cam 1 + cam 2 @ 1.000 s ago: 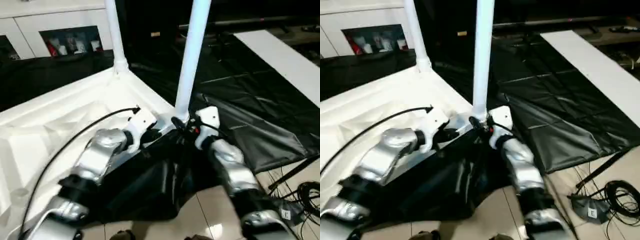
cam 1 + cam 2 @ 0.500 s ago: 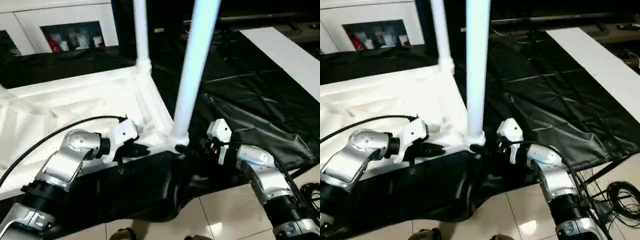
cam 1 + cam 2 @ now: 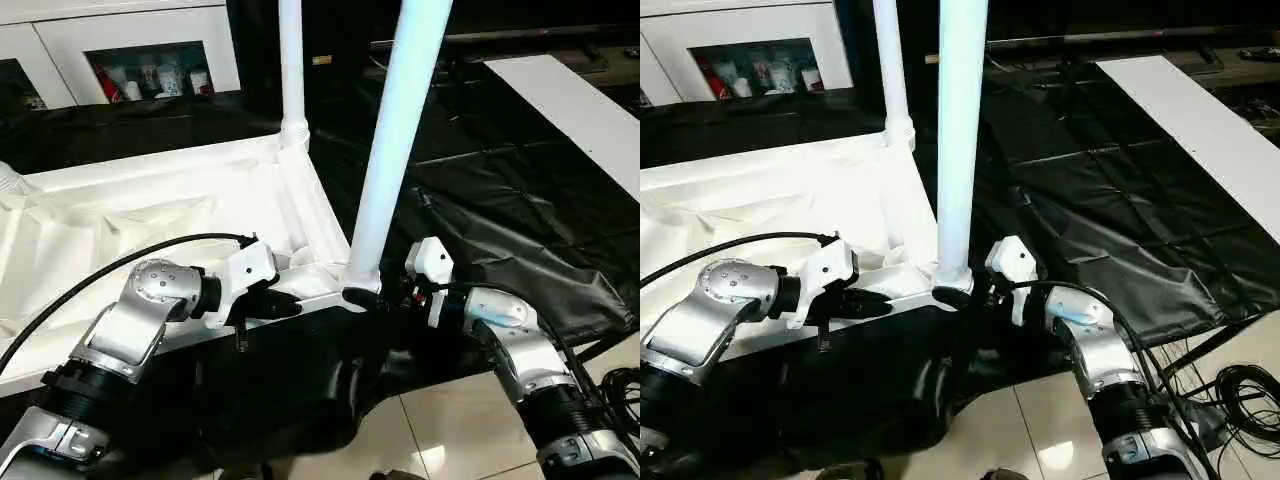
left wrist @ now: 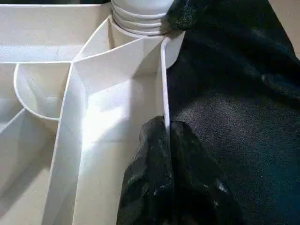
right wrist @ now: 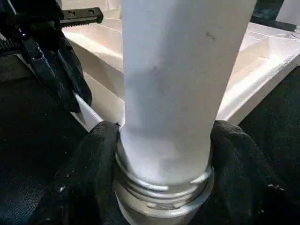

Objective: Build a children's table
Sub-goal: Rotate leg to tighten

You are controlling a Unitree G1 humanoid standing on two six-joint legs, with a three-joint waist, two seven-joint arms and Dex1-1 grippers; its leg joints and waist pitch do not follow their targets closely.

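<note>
The children's table top (image 3: 150, 215) lies upside down, ribbed underside up, on the black sheet. Two white legs stand in its corner sockets: one at the far corner (image 3: 292, 70), one at the near corner (image 3: 395, 150). My left gripper (image 3: 288, 307) is shut on the top's thin near rim (image 4: 164, 93), a little to the left of the near leg. Its black fingers (image 4: 150, 178) pinch that wall from both sides. My right gripper (image 3: 363, 298) is shut on the base of the near leg (image 5: 173, 93), just above the ringed collar, with fingers (image 5: 89, 178) on either side.
A white glass-door cabinet (image 3: 150, 60) stands at the back left. The large black-sheeted table (image 3: 500, 200) stretches to the right, with a white board (image 3: 580, 110) beyond it. Cables (image 3: 1250, 390) lie on the tiled floor (image 3: 440, 420) at the lower right.
The camera has moved, shifting the whole picture. Both grippers keep their holds: the left on the rim, the right at the near leg's base.
</note>
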